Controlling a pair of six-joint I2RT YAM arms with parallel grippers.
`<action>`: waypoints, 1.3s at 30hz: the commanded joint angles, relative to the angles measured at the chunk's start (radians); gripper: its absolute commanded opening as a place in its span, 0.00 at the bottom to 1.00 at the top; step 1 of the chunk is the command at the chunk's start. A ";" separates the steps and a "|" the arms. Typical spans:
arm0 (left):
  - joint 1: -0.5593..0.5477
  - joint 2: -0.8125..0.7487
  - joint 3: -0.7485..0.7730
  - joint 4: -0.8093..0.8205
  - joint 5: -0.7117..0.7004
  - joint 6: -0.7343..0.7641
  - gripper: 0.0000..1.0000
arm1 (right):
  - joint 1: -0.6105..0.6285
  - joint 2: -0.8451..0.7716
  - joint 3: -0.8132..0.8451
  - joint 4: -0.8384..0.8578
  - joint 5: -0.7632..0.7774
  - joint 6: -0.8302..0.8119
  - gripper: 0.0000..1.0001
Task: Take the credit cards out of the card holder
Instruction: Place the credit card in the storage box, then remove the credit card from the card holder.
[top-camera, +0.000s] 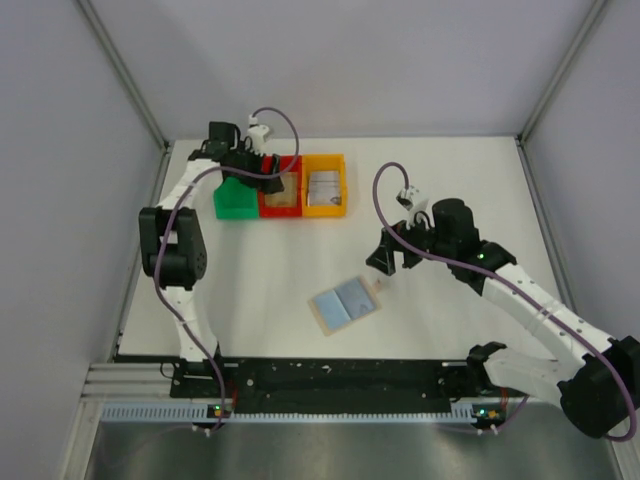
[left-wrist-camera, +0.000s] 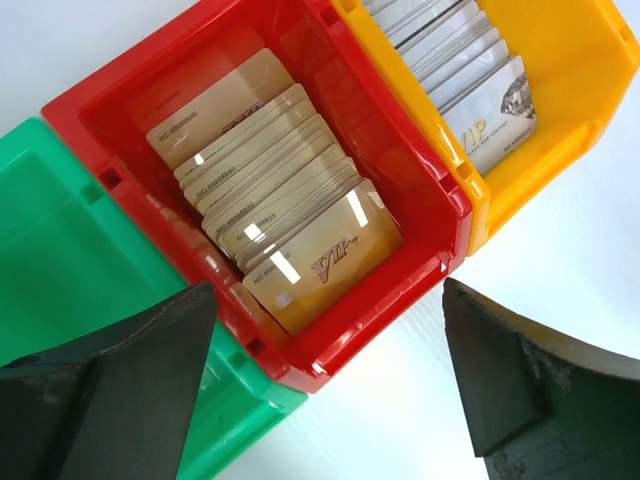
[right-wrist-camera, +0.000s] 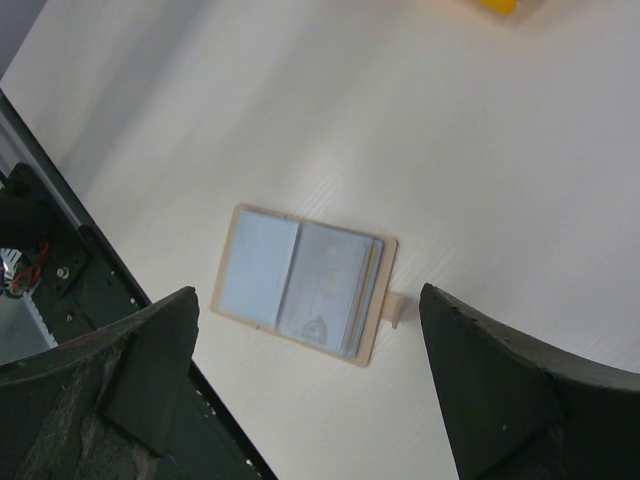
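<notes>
Black fingers (right-wrist-camera: 150, 370) of the right gripper (right-wrist-camera: 305, 298) stand wide apart with nothing between them, hanging above the card holder (right-wrist-camera: 262, 270). That wrist view shows the holder lying open, blue-grey lining up, with a grey credit card (right-wrist-camera: 330, 292) tucked in its right-hand pocket and a small strap tab (right-wrist-camera: 396, 310) poking from the tan edge. The top view gives only a blue-grey patch there, but places the gripper just beyond the holder's far right corner. The left gripper (left-wrist-camera: 328, 300) is likewise spread and empty, above the near corner of the red bin (left-wrist-camera: 400, 170). Its wrist view shows tan credit cards (left-wrist-camera: 270, 200) fanned in that bin, the front one printed "VIP", and silver credit cards (left-wrist-camera: 465, 70) in the orange bin (left-wrist-camera: 570, 90); whether the green bin (left-wrist-camera: 60, 250) holds anything I cannot tell. From above, the three bins sit touching in a row at the far left of the table (top-camera: 450, 180), well apart from the holder. The holder lies near the black rail (right-wrist-camera: 120, 290) at the near edge, with bare tabletop on its other sides.
</notes>
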 joint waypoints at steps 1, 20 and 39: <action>-0.012 -0.132 -0.063 0.089 -0.104 -0.070 0.99 | -0.010 -0.028 0.033 0.029 -0.009 -0.004 0.91; -0.120 -0.897 -0.773 0.284 -0.167 -0.742 0.99 | 0.214 0.133 0.104 -0.155 0.273 0.022 0.87; -0.157 -1.401 -1.309 0.263 -0.121 -0.871 0.89 | 0.427 0.464 0.145 -0.147 0.493 0.265 0.53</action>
